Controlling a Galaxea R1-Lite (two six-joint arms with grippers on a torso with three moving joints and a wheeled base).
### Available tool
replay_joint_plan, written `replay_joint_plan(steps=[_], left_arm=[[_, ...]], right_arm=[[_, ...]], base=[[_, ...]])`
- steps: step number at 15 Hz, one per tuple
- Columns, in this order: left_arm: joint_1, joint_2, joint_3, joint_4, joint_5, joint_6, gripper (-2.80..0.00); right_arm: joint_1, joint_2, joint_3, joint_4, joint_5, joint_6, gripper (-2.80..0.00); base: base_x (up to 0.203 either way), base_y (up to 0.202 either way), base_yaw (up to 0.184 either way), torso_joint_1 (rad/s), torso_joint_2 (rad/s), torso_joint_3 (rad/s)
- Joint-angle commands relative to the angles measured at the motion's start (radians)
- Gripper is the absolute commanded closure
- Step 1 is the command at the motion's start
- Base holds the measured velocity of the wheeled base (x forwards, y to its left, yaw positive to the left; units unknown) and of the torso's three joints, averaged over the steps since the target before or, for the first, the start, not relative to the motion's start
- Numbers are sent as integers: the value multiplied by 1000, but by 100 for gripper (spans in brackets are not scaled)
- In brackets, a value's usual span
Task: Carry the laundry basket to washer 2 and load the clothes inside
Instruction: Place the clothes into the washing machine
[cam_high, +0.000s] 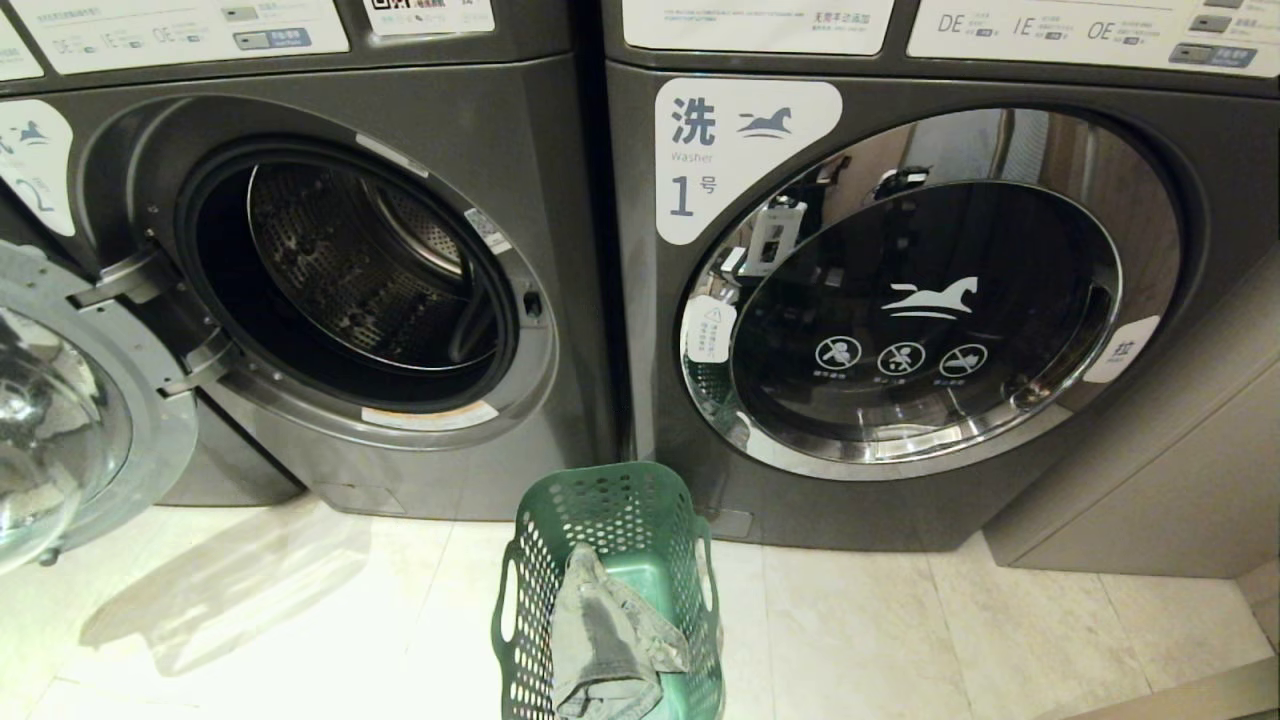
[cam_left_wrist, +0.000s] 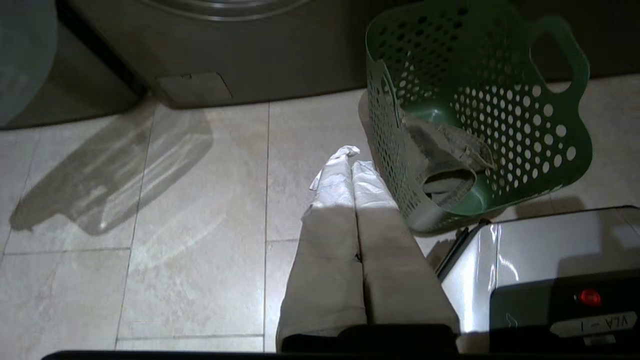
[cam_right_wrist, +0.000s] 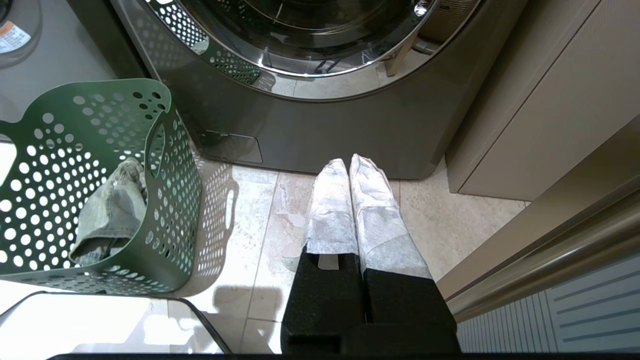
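Your left end effector (cam_left_wrist: 352, 162) has its white-wrapped fingers pressed together, holding nothing, poised above the pale floor tiles (cam_left_wrist: 190, 225) just beside the dark green perforated plastic laundry basket (cam_left_wrist: 480, 115). Right end effector (cam_right_wrist: 349, 167) likewise pinched closed & empty, over the floor in front of the dark grey front-loading washer labelled 1 (cam_high: 900, 300).

Basket stands on the floor between the two machines, w/ the crumpled grey-green faded garment (cam_high: 605, 640) slumped inside against one wall. Washer 2 (cam_high: 350, 280) is to the left, its door (cam_high: 60, 420) swung wide, drum bare.

Handling, as I judge it: basket looks light & fairly stiff but thin-walled, prob. flexes; take it by a slot handle (cam_high: 508, 600), not the rim. Garment is soft, limp, light; it'll drape & snag on the holes. Pinch a raised fold near its top, lift clear before swinging to the drum.
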Motion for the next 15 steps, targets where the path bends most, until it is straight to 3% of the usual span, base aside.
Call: replay_joint_plan(steps=[1,7,15], left_arm=[[-3,-139,3,-3,2,-2,0],[-5,-137,10,-11,25,-53,0],[-5,-137,19,-34,40,-62,0]], right_arm=[[0,-1,0,0,0,0,0],[0,-1,0,0,0,0,0],[0,-1,0,0,0,0,0]], base=[[0,0,0,0,0,0],[0,0,0,0,0,0],[0,0,0,0,0,0]])
